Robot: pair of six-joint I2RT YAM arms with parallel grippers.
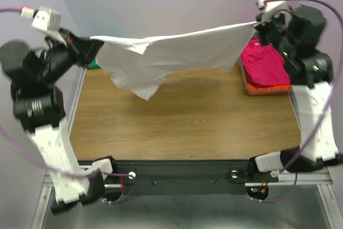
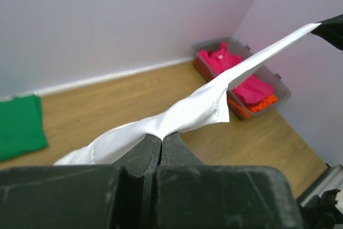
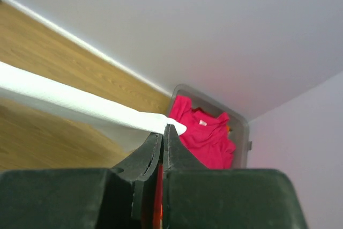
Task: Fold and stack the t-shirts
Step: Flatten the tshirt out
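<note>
The white t-shirt (image 1: 177, 52) hangs stretched in the air above the table between both arms. My left gripper (image 1: 91, 49) is shut on its left end, my right gripper (image 1: 256, 24) on its right end. In the left wrist view the white t-shirt (image 2: 177, 113) runs from my left gripper (image 2: 161, 137) up to the far gripper. In the right wrist view the white t-shirt (image 3: 75, 100) ends pinched in my right gripper (image 3: 164, 128). The magenta-pink t-shirt (image 1: 262, 63) lies over an orange t-shirt (image 1: 278, 87) in the clear tub (image 2: 220, 44). The green t-shirt (image 2: 19, 127) lies flat at far left.
The tub (image 3: 244, 127) stands at the back right corner of the wooden table (image 1: 187, 122). Lilac walls close the back and both sides. The arm bases and cables sit along the near edge.
</note>
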